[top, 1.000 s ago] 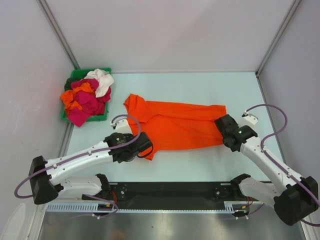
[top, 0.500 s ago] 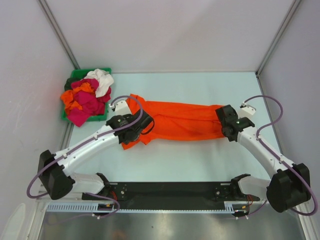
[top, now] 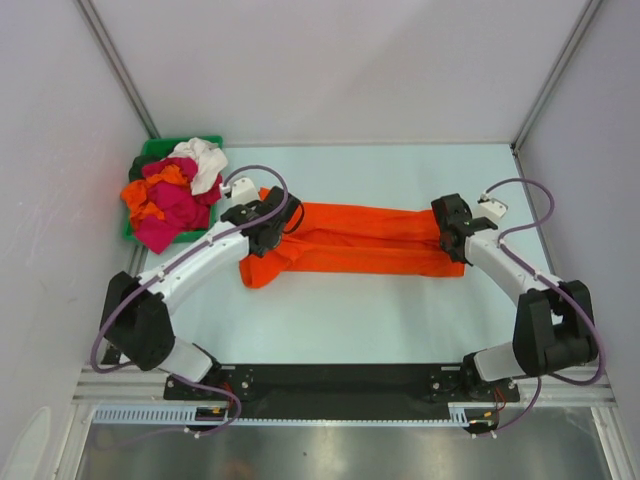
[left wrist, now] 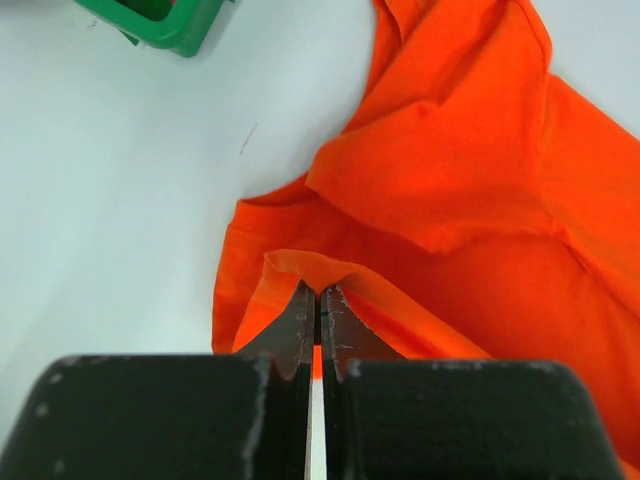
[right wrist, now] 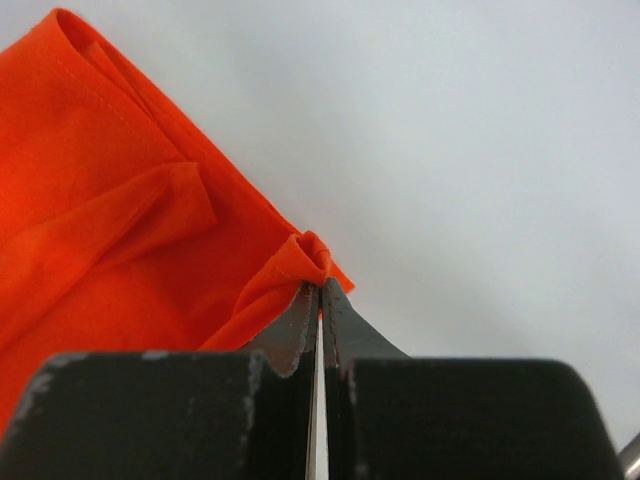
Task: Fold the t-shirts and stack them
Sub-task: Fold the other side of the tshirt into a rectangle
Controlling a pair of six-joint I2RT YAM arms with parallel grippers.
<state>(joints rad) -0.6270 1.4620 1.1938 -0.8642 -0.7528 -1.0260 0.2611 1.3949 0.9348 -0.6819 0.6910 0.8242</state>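
- The left pincer (left wrist: pixel 318 296) is shut tight on the folded edge of the orange t-shirt (left wrist: pixel 460 170); open tabletop (left wrist: pixel 120 200) lies to its left.
- The right pincer (right wrist: pixel 320 292) is shut tight on the shirt's corner; open tabletop lies ahead.

The partly folded t-shirt (top: pixel 370 240) lies across the table (top: pixel 400 310), with the bin (top: pixel 190 238) far-left of it, seemingly apart.

**2 Arms in White, Black and Purple**

The left arm (top: pixel 195 262) and right arm (top: pixel 505 268) have white links, black joints and looping purple cables (top: pixel 262 168). The left gripper (left wrist: pixel 318 292) and right gripper (right wrist: pixel 320 287) are matte black, their fingers (left wrist: pixel 295 335) scuffed and pale-flecked near the tips.
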